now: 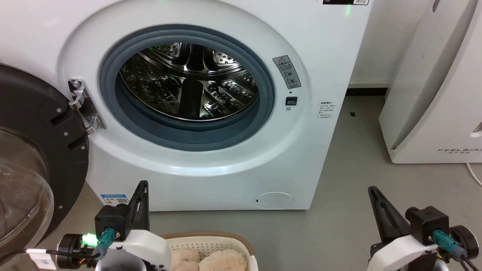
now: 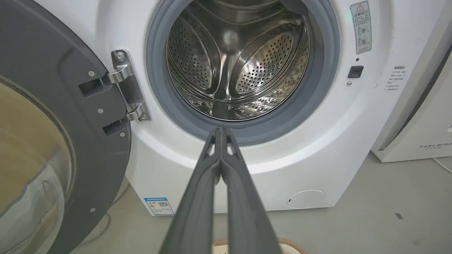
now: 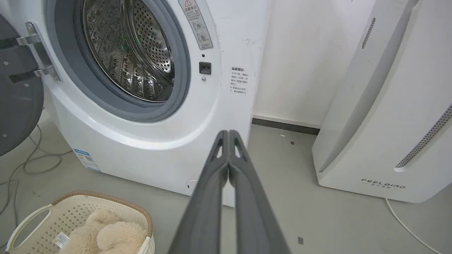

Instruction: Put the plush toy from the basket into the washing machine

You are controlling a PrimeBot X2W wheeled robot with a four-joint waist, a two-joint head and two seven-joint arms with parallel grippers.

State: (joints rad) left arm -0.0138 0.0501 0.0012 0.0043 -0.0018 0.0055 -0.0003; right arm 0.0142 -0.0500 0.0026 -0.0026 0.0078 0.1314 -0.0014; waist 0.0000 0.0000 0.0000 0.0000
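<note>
Washing machine (image 1: 196, 180) gapes at twelve o'clock, door (image 1: 37, 124) at nine, open floor (image 1: 350, 180) at three; basket (image 1: 205, 236) at six holds plush toy (image 1: 222, 261). Left end effector (image 2: 221, 130), right end effector (image 3: 229, 132): pinched together.

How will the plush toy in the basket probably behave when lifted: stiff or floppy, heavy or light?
The plush toy looks fluffy and rounded, so it will probably squash and sag when pinched. Such loose pile suggests it is light. The long pile may slip, so pinch deep.

FEELBIRD on slanted white appliance (image 3: 370, 123), red warning triangle on washing machine (image 3: 159, 141) sticker (image 3: 195, 23)
</note>
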